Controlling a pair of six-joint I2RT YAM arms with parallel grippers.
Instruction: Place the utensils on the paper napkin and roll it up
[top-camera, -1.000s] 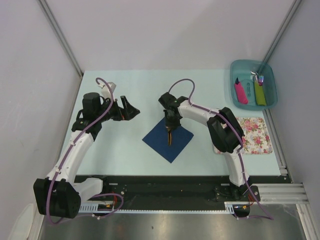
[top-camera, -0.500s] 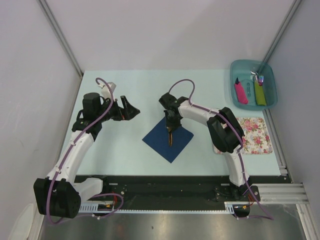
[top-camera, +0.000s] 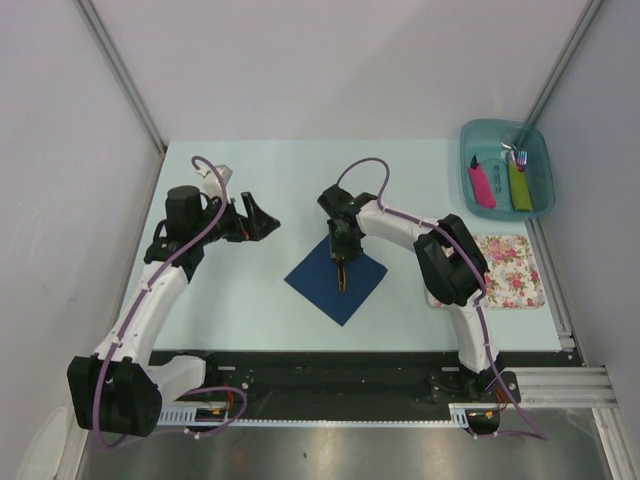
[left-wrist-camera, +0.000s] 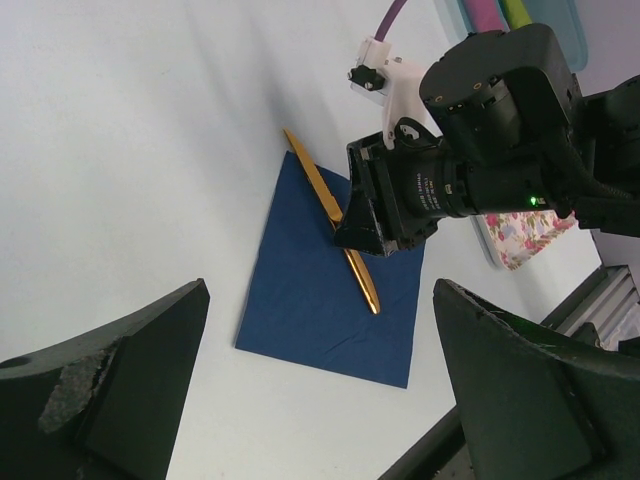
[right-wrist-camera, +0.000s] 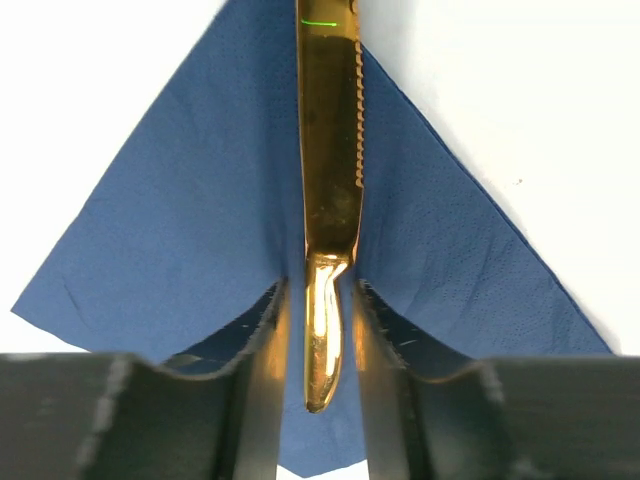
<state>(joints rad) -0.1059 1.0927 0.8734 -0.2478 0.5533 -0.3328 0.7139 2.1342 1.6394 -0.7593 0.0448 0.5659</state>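
right gripper (top-camera: 341, 258): pointing down at mid-table. jaws parted only narrowly, one finger on each side of a knife handle, with a thin gap on both sides, so nothing is clamped.

slim glossy gold knife with a serrated edge (right-wrist-camera: 330, 150): lying flat, handle end between the right jaws, blade running straight out ahead of them.

plain dark navy blue square paper napkin (right-wrist-camera: 180, 230): spread flat directly beneath the right jaws and under the knife, which lies along its diagonal. the blade tip reaches just past one corner onto the pale mint table top (top-camera: 240, 300).

left gripper (top-camera: 258, 220): jaws spread wide and empty, held above the table. the napkin and knife lie well ahead of them, apart from both fingers.

translucent teal plastic tub (top-camera: 470, 135): far off to the outer side of the right jaws, at the back corner, holding cutlery wrapped in pink and green napkins.

pink-and-white floral rectangular mat (top-camera: 510, 270): at the table edge, nearer than the tub, well apart from both pairs of jaws.
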